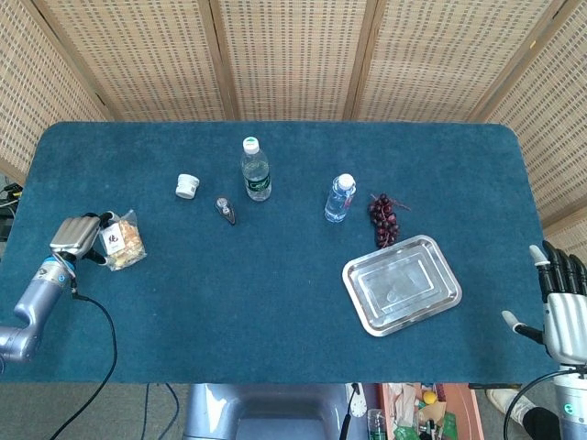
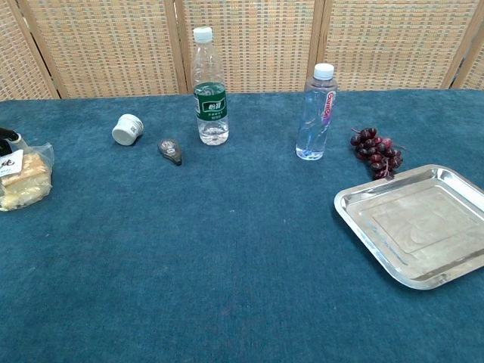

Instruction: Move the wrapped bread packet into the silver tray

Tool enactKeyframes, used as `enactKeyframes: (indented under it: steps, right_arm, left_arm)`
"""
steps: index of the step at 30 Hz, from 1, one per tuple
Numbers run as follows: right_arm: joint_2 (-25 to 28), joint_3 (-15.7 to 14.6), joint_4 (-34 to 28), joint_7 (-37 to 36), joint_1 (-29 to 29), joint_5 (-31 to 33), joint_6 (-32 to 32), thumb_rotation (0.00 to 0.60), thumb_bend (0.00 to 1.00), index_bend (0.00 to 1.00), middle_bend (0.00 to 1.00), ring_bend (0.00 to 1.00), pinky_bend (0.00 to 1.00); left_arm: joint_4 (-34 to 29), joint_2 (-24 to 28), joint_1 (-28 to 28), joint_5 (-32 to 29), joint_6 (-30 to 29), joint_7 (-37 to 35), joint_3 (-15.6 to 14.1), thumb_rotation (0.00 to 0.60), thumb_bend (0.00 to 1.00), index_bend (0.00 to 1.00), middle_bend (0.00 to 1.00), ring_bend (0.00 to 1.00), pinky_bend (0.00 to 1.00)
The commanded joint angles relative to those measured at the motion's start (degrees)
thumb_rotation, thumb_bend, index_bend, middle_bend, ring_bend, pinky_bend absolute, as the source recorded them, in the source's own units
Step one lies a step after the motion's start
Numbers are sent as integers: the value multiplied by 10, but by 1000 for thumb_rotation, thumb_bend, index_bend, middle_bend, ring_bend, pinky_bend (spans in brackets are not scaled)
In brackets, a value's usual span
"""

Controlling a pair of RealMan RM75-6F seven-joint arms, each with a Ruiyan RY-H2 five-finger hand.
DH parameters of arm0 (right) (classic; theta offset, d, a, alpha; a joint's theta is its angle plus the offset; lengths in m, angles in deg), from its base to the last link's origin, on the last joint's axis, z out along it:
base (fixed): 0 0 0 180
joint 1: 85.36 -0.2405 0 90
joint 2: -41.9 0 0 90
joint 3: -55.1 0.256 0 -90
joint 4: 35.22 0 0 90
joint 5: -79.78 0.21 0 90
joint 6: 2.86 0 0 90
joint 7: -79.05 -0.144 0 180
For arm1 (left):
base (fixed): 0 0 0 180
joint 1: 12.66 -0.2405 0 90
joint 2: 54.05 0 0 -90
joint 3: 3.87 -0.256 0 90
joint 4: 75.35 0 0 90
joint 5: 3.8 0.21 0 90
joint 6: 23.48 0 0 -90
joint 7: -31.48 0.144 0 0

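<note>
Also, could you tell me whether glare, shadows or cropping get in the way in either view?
Head view: even light, soft shadows, all sharp; mild sheen on the silver tray. Chest view: also sharp, but the bread packet is cut by the left edge, and the tray's right corner is cropped.

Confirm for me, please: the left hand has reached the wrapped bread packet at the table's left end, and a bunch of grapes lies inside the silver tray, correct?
Not quite. The left hand is at the wrapped bread packet, but the bunch of grapes lies on the table cloth just beyond the silver tray, not in it. The head view shows the tray holding nothing.
</note>
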Motion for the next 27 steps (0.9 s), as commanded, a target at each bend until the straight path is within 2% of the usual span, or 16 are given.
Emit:
enactKeyframes:
  steps: [1,6,9,13,16,19,20,25,27]
  right_arm:
    - [2,-1,-2,-1,-1,-2,0,600,0,0,0,0,0]
    - [6,-1,-4,-9,-1,-3,0,600,0,0,0,0,0]
    - [9,0,-5,-15,-1,0,2,600,0,0,0,0,0]
    - [11,1,-5,-20,-1,4,5,600,0,0,0,0,0]
    - [12,1,-4,-22,-1,5,6,600,0,0,0,0,0]
    - [13,0,-5,-22,-1,7,6,600,0,0,0,0,0]
    - [13,0,-5,-23,0,8,7,600,0,0,0,0,0]
    - [16,0,-4,-31,2,15,9,600,0,0,0,0,0]
    - [17,1,-2,-33,3,18,9,600,0,0,0,0,0]
  left_arm:
    - [-25,16,-1,-1,-22,0,7,600,0,305,473,261,361]
    - [-114,65,-6,8,-67,2,18,600,1,323,483,266,362]
    - [-200,98,-7,32,-110,3,23,600,3,327,483,266,362]
    - [-310,114,8,66,-135,22,25,600,5,327,487,266,370]
    - [-359,98,33,63,-113,60,27,600,6,328,488,266,382]
    - [-380,71,56,49,-87,99,28,600,6,327,488,265,382]
    - [-385,48,73,40,-65,119,27,600,6,327,488,265,382]
    - [-364,-29,110,-16,-31,186,34,600,8,325,466,265,382]
    - [-369,-36,125,-42,3,187,34,600,3,181,247,166,300]
